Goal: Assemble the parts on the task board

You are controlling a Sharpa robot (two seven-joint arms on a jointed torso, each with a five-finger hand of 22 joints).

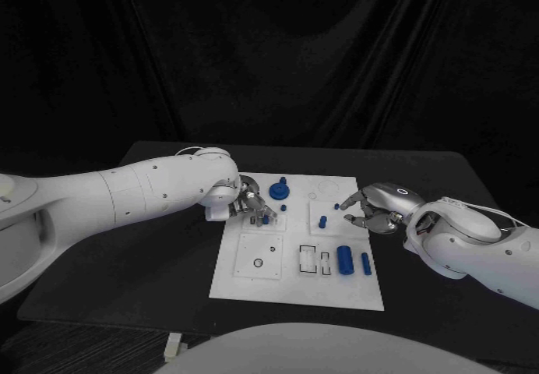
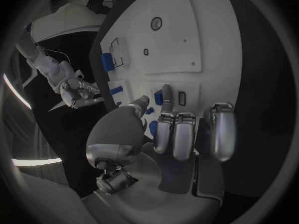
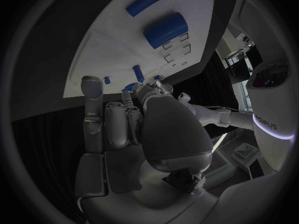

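Meanwhile, the left hand (image 1: 249, 204) hovers low over the upper-left part of the task board (image 1: 294, 290), and its fingertips (image 2: 166, 90) seem to pinch a small blue part (image 2: 158, 97) beside a slot there, though I cannot tell for certain that it is held. The right hand (image 1: 376, 209) waits at the board's right edge, fingers loosely curled and apparently empty, near a blue peg (image 1: 322, 221). Seating this piece looks like the step in hand, and the next move calls for aligning it squarely, then pressing straight down.
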